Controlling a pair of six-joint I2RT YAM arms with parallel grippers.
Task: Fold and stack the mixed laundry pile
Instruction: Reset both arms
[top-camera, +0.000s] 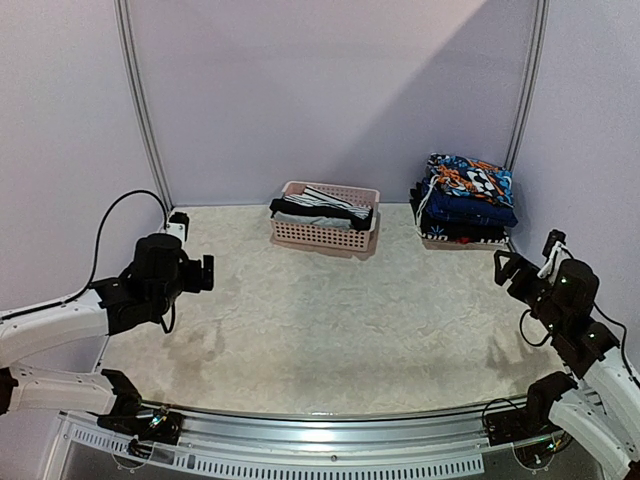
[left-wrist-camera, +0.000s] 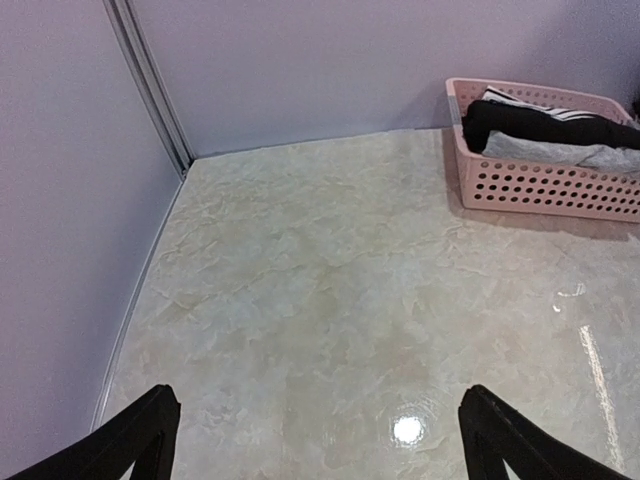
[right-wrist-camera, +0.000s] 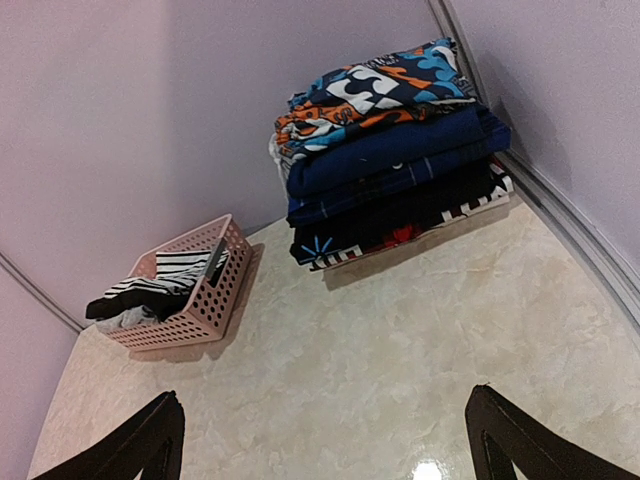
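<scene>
1. Garments folded into a soft, squared stack (top-camera: 465, 200) in the bench's (top-camera: 330, 330) far right corner, orange-blue print on top.
2. Striped and black pieces (top-camera: 322, 205) heaped in perforated pink plastic basket (top-camera: 312, 236), back centre.
3. Left fingers (left-wrist-camera: 140, 435) and right fingers (right-wrist-camera: 150, 440) spread apart, holding nothing.

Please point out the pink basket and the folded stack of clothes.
pink basket (left-wrist-camera: 550, 190): left wrist view, front wall with holes.
folded stack (right-wrist-camera: 400, 150): right wrist view, navy layer near the top.

Folded stack (top-camera: 465, 205) sits squared in the far right corner, orange-blue patterned piece (top-camera: 472, 178) on top, navy below. Striped and black garments (top-camera: 322, 207) lie loose in the basket (top-camera: 315, 237).
</scene>
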